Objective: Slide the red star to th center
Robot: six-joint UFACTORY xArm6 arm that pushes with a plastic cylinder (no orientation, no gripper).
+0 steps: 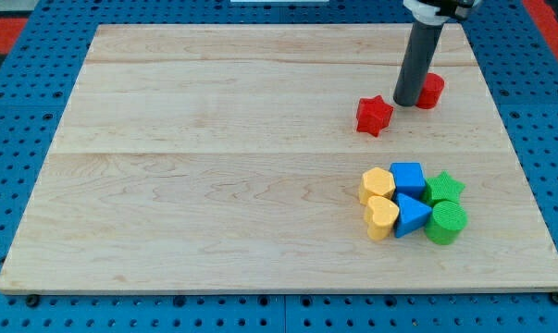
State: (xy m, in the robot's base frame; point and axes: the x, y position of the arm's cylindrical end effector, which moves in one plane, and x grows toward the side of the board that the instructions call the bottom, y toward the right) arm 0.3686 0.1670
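Note:
The red star (374,115) lies on the wooden board (214,166) at the upper right. My tip (408,102) is the lower end of a dark rod that comes down from the view's top. It stands just right of and slightly above the star, a small gap apart. A red round block (431,91) sits directly right of the rod, partly hidden behind it.
A tight cluster sits at the lower right: a yellow block (378,184), a yellow heart (381,217), a blue block (409,178), a blue triangle (412,215), a green star (443,189) and a green round block (446,223). Blue pegboard surrounds the board.

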